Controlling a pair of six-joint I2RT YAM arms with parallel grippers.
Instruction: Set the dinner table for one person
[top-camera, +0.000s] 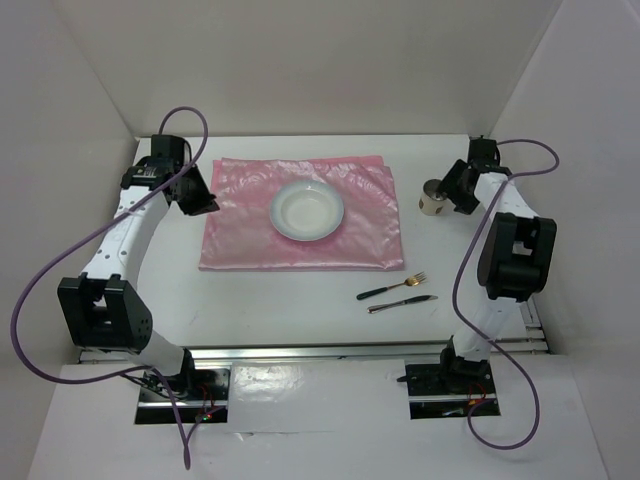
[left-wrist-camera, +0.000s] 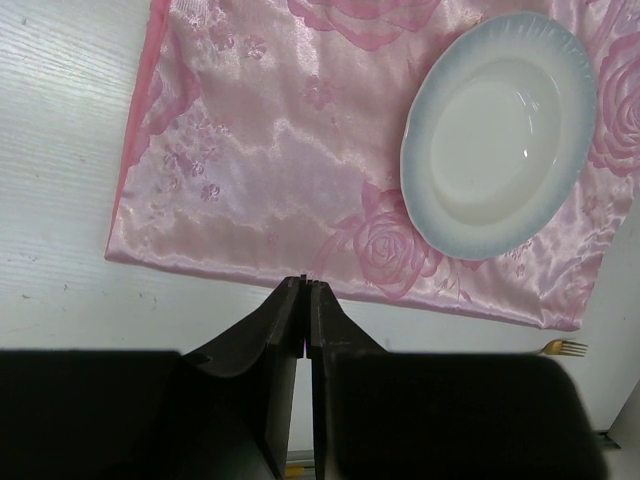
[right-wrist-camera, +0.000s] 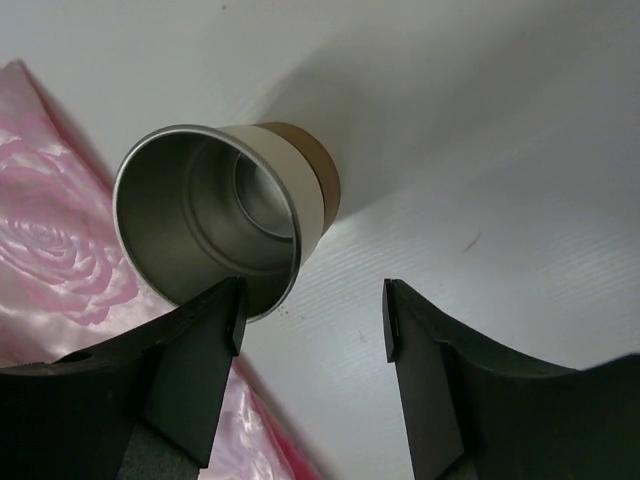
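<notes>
counter (top-camera: 300, 300): big flat white, metal rail on near edge | left gripper (left-wrist-camera: 305, 287): pressed together | right gripper (right-wrist-camera: 313, 300): spread, by cup (right-wrist-camera: 210, 220)

- A pink rose-patterned cloth (top-camera: 240, 220) lies spread flat.
- A white plate (top-camera: 307, 210) sits on the cloth, near its middle.
- A beige cup (top-camera: 434, 198) with a metal inside stands just off the cloth's right edge.
- A fork (top-camera: 392, 287) and a knife (top-camera: 402, 303) lie side by side, clear of the cloth's near right corner.

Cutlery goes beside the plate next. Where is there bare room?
Bare: the cloth on both sides of the plate; the table between cloth and near edge, left of the fork. Crowded: the cup by the right gripper.
</notes>
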